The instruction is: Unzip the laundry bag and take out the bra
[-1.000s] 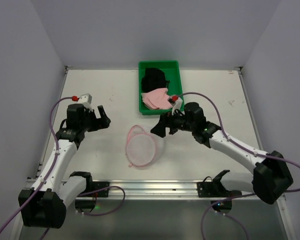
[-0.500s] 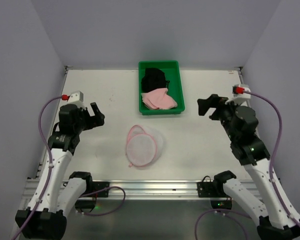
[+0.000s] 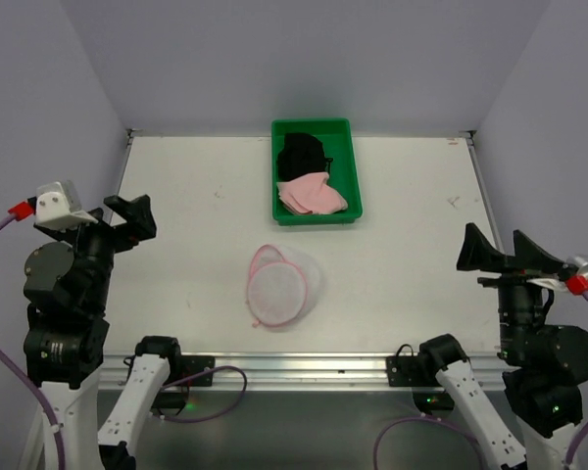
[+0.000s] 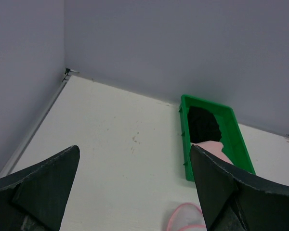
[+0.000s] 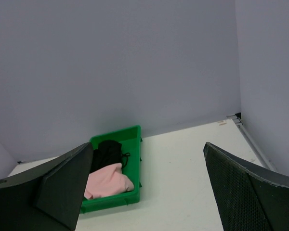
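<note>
The laundry bag (image 3: 282, 287), a small white mesh drum with pink trim, lies on the table in front of the green tray (image 3: 352, 176). Its pink edge (image 4: 185, 219) shows at the bottom of the left wrist view. A black garment that looks like the bra lies in the tray beside a pink garment. My left gripper (image 3: 127, 220) hangs open high at the left side, far from the bag. My right gripper (image 3: 503, 253) is open at the right near edge. Nothing is between either gripper's fingers (image 4: 134, 147) (image 5: 148, 144).
The tray (image 5: 137, 163) stands at the back centre against the wall, holding the pink garment (image 5: 108, 180) and the black one (image 5: 106, 151). Grey walls close the table on three sides. A metal rail (image 3: 294, 367) runs along the near edge.
Both arms have drawn back from the table's middle toward the near corners and risen. The right gripper left the space above the bag and opened fully. The bag and the garments have not moved.
</note>
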Available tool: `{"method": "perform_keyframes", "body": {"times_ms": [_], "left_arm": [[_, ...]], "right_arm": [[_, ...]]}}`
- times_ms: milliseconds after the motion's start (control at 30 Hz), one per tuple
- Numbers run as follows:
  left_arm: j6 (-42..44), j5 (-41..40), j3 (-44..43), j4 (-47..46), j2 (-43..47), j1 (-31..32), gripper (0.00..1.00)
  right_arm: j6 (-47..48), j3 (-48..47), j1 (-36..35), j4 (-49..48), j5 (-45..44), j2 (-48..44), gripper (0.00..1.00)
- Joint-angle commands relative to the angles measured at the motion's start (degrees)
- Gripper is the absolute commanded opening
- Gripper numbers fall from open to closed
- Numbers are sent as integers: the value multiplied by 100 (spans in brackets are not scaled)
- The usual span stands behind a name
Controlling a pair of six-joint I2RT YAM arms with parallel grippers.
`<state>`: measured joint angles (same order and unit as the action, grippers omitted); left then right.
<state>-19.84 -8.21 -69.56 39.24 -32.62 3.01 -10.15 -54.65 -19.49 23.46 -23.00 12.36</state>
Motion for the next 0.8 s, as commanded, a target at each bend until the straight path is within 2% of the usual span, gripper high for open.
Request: {"method": "perform_keyframes", "body": {"times_ms": [0, 267, 767], "left_arm": [[199, -461, -303, 522, 89, -11, 100], [261, -779, -400, 611, 572, 271, 100], [226, -762, -181, 523, 705, 359, 100]], "right_arm": [[242, 34, 6, 44, 68, -330, 99], [417, 262, 6, -211, 165, -1007, 99], [286, 376, 6, -246, 402, -920, 99]]}}
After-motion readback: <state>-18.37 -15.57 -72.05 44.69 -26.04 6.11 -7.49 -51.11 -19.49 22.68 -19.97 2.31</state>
